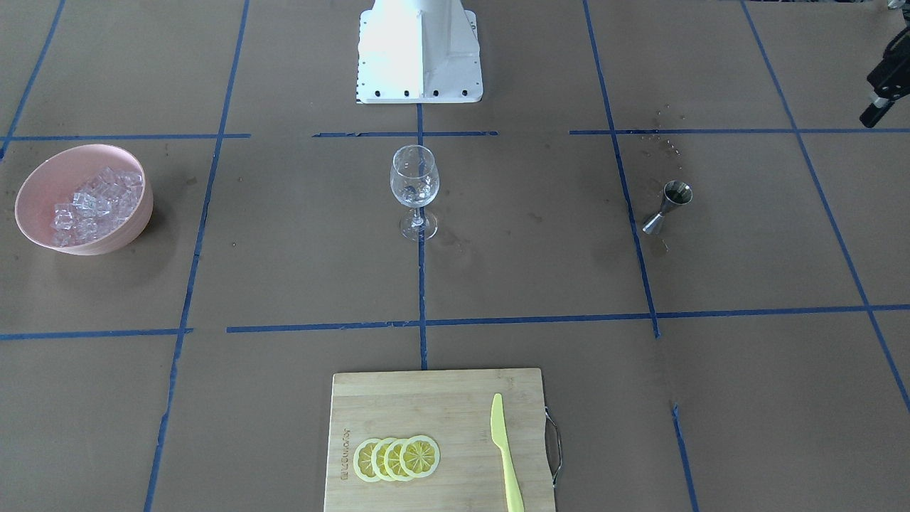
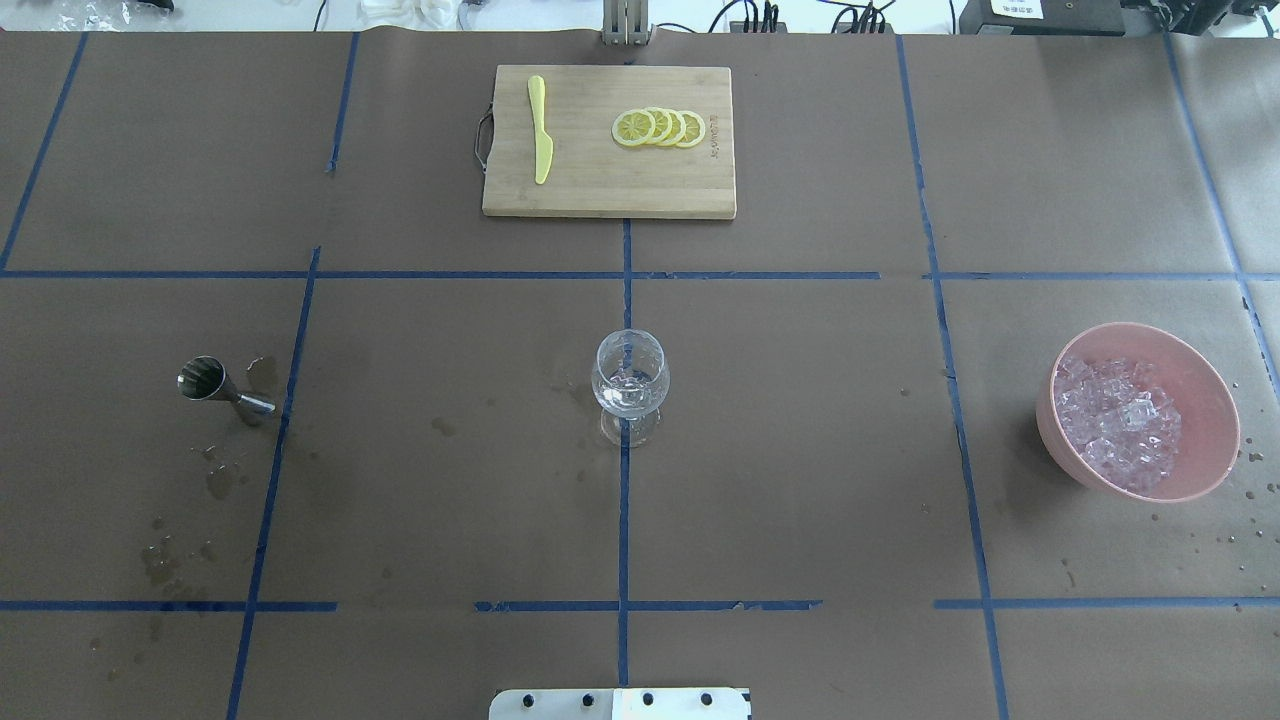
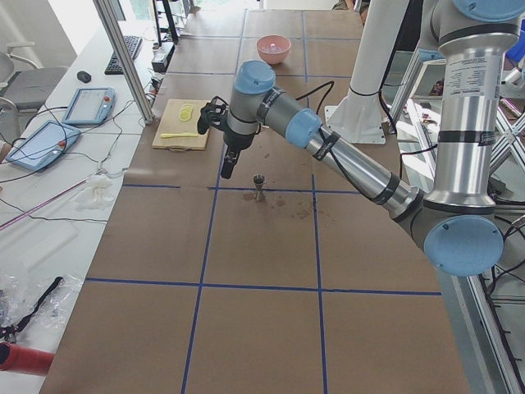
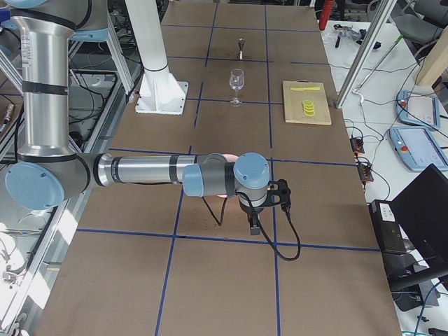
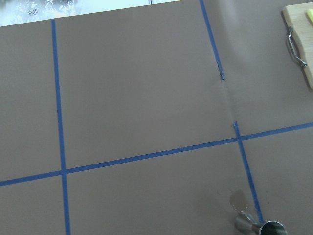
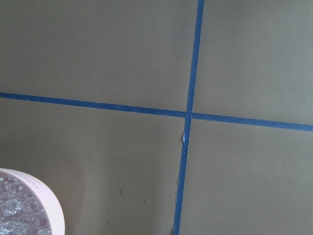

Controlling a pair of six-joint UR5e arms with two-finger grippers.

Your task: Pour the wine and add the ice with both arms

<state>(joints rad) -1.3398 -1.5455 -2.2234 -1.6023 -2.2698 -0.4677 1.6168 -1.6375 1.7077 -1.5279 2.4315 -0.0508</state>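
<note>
The ice (image 2: 1120, 425) is a heap of clear cubes in a pink bowl (image 2: 1215, 390) at the table's right. A clear stemmed glass (image 2: 630, 380) stands at the centre, and a steel jigger (image 2: 212, 383) stands at the left. Wine is out of view. My left gripper (image 3: 229, 170) hangs well above and beside the jigger (image 3: 259, 185); only its edge (image 1: 881, 92) shows in the front view, and I cannot tell whether it is open. My right gripper (image 4: 255, 227) hangs low beyond the bowl, which its arm mostly hides; I cannot tell whether it is open. Its wrist view catches the bowl's rim (image 6: 55, 208).
A wooden cutting board (image 2: 600, 190) lies at the far middle with lemon slices (image 2: 658, 127) and a yellow knife (image 2: 540, 140). Wet spots (image 2: 215, 480) mark the paper near the jigger. The white pedestal (image 1: 419, 50) stands at the robot's side.
</note>
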